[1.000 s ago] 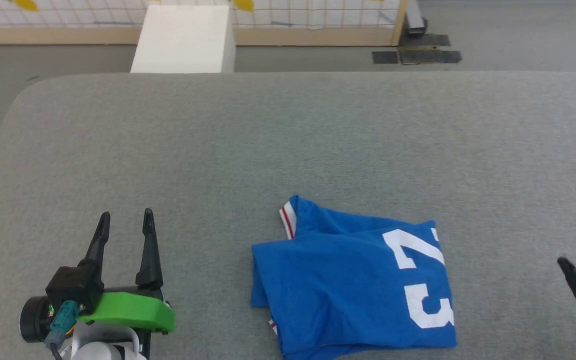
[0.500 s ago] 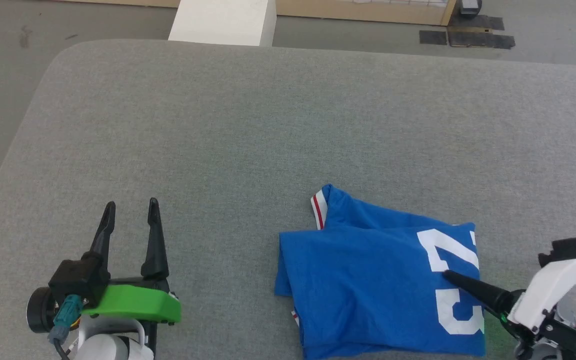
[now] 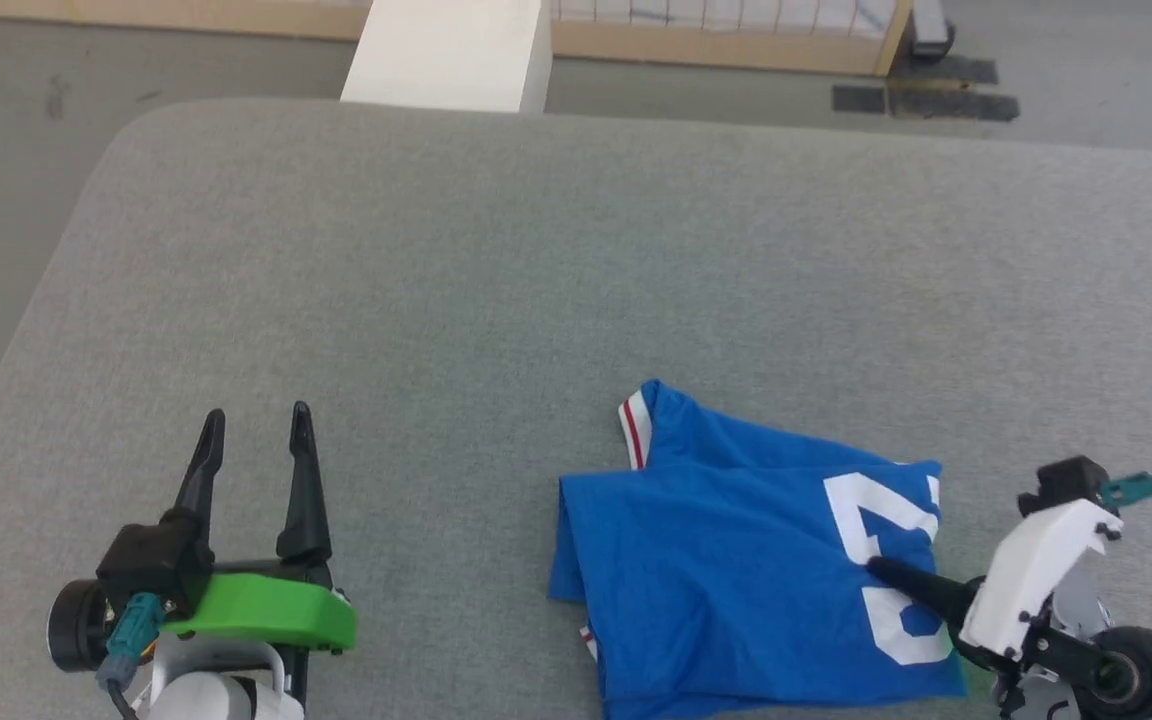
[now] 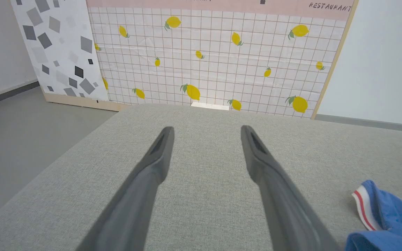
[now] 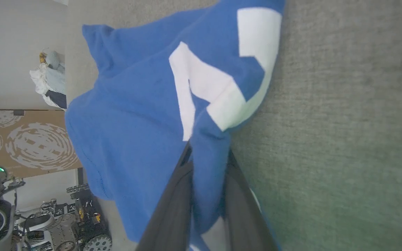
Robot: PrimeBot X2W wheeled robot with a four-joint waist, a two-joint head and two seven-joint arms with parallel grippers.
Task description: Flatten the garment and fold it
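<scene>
Two end effectors show over the grey tabletop (image 3: 536,280) in your head view. Your left end effector (image 3: 257,412) sits at about 7 o'clock. Its dark fingers are spread wide, point toward 12 o'clock and have nothing between them. It is well apart from the garment (image 3: 736,570), with bare tabletop between the two.

The garment, a royal-blue T-shirt, lies doubled over into a rough rectangle at about 5 o'clock on the tabletop. Its near edge runs off the bottom of the head view. A white band (image 3: 636,432) with a red stripe stands at its 11 o'clock corner. The white numerals (image 3: 886,560) run along its 3 o'clock side.

Your right end effector (image 3: 881,570) reaches in from 4 o'clock, with its fingers pointing toward 10 o'clock and their tips on the white numerals. In the right wrist view the two fingers are closed on a raised fold of blue cloth, pinched between them just beneath a white numeral. The cloth around that fold is lifted and rumpled rather than flat.

From the left wrist view, the garment's striped corner shows at about 4 o'clock, off to the side of the spread fingers. Beyond the tabletop at 12 o'clock stands a white block (image 3: 446,55). A lemon-patterned panel (image 4: 215,59) rises behind the tabletop's far edge.
</scene>
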